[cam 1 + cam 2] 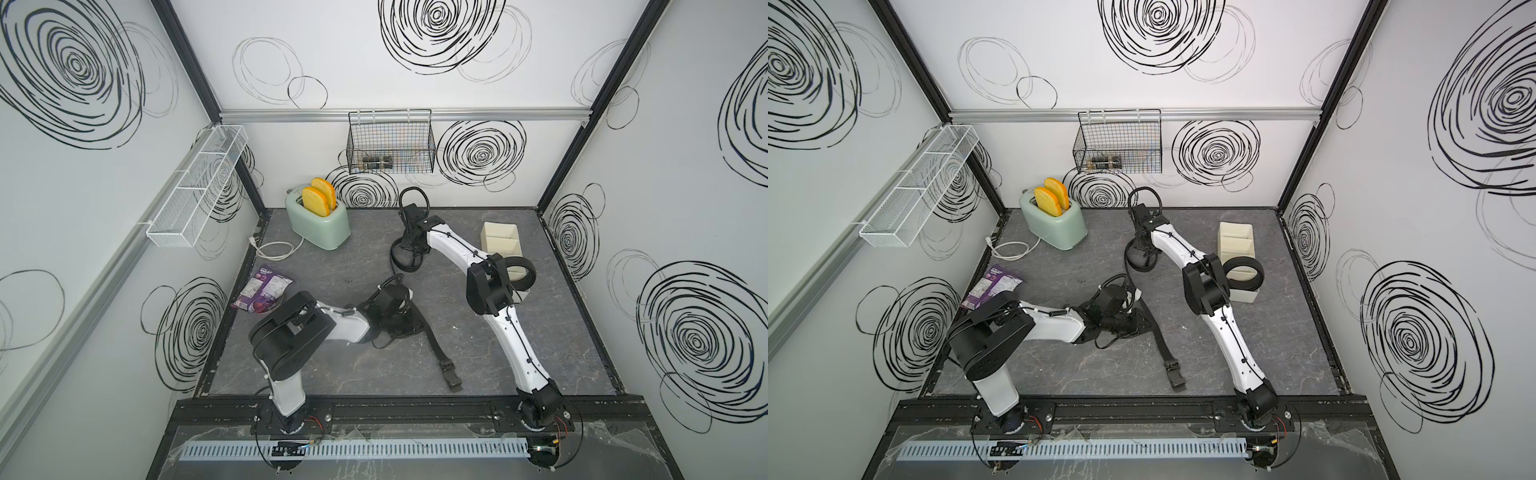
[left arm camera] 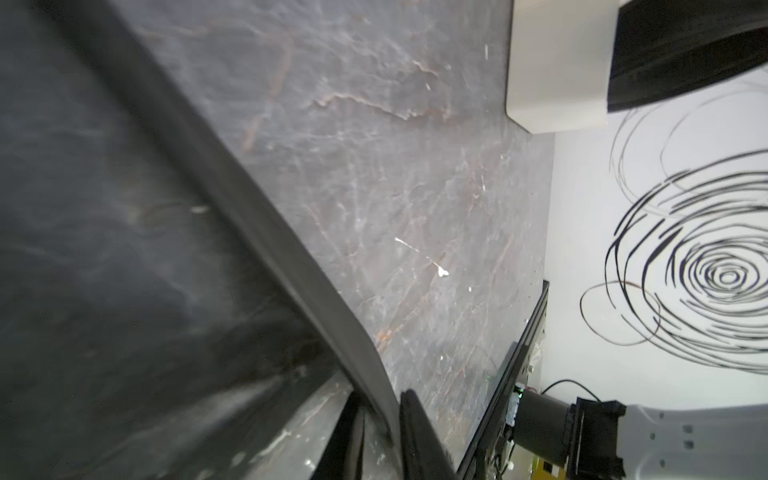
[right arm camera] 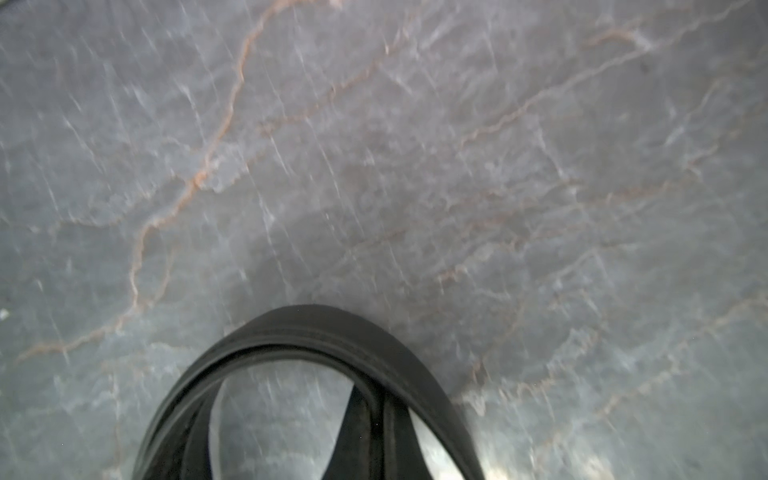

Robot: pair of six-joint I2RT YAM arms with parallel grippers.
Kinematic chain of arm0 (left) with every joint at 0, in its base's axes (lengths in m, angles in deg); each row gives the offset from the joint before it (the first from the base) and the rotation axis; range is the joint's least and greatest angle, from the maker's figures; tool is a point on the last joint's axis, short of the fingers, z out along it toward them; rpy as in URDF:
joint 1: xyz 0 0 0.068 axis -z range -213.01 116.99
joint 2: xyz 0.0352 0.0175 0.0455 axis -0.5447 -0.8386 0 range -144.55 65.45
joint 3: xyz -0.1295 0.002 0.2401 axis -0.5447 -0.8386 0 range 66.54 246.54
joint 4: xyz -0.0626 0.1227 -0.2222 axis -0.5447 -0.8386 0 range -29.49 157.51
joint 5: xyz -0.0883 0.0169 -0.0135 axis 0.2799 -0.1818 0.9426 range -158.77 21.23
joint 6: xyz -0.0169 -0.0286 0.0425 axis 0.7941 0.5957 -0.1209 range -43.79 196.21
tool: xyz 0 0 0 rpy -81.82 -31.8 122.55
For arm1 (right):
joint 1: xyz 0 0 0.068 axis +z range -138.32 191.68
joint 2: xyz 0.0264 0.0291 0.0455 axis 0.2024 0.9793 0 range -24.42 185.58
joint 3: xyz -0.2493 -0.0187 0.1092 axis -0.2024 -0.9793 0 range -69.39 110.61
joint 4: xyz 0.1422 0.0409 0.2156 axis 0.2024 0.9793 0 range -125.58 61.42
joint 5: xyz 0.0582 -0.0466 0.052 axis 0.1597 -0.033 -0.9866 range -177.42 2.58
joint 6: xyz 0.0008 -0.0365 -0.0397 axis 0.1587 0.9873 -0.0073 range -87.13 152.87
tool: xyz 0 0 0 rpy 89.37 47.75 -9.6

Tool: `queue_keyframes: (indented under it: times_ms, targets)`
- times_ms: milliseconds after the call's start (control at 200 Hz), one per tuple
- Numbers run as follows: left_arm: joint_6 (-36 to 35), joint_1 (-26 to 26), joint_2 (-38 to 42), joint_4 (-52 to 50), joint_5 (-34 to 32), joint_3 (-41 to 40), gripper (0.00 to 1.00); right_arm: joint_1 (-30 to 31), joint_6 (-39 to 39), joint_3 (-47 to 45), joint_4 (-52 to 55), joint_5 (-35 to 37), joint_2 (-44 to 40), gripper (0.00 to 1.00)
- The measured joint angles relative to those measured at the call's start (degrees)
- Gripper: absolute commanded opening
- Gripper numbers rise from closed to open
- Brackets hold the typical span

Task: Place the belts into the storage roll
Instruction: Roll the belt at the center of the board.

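Marble tabletop: right claw clamps looped belt; left claw straddles flat belt, grip unclear.

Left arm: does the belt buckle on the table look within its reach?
Probably yes: the buckle lies on the table near the left fingers, which straddle that belt's strap; nothing stands between.

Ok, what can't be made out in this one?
- Left pincer: cut by the left wrist view's edge; grip on the flat belt unclear.
- Storage tray: both top views, coiled belt covers its near compartments.
- Right pincer: right wrist view blurred, edge cuts it and its looped belt.
- Wire basket contents: both top views, too small.
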State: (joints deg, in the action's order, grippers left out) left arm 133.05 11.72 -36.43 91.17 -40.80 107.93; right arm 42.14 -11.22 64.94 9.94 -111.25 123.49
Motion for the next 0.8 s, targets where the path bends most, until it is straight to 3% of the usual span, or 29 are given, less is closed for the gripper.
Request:
queue_keyframes:
  times_ms: [75, 150, 300, 410, 606, 801]
  targets:
    - [-0.5, 0.3, 2.2, -0.1, 1.0, -2.1, 0.42, 0.0, -0.5, -3.6, 1.3, 0.2, -2.2, 0.00]
    - [-1.4, -0.5, 8.0, -2.7, 1.4, -6.3, 0.47, 0.1, -3.0, -10.4, 0.3, 1.0, -6.0, 0.00]
    - [-6.2, -5.9, 21.4, -12.8, -0.1, -9.0, 0.53, 1.0, -13.1, -30.0, -8.3, 0.5, -16.9, 0.00]
    - [-9.9, -12.5, 25.9, -16.9, -1.0, -7.6, 0.53, 1.6, -18.8, -34.3, -11.8, 0.5, -19.2, 0.00]
    - [-14.8, -22.9, 18.0, -19.3, -1.3, -1.4, 0.52, 2.9, -26.3, -41.7, -18.1, 0.9, -22.8, 0.00]
    - [-19.8, -23.1, 6.9, -20.5, -1.1, 8.2, 0.52, 3.8, -28.3, -44.2, -18.8, 1.5, -24.3, 0.00]
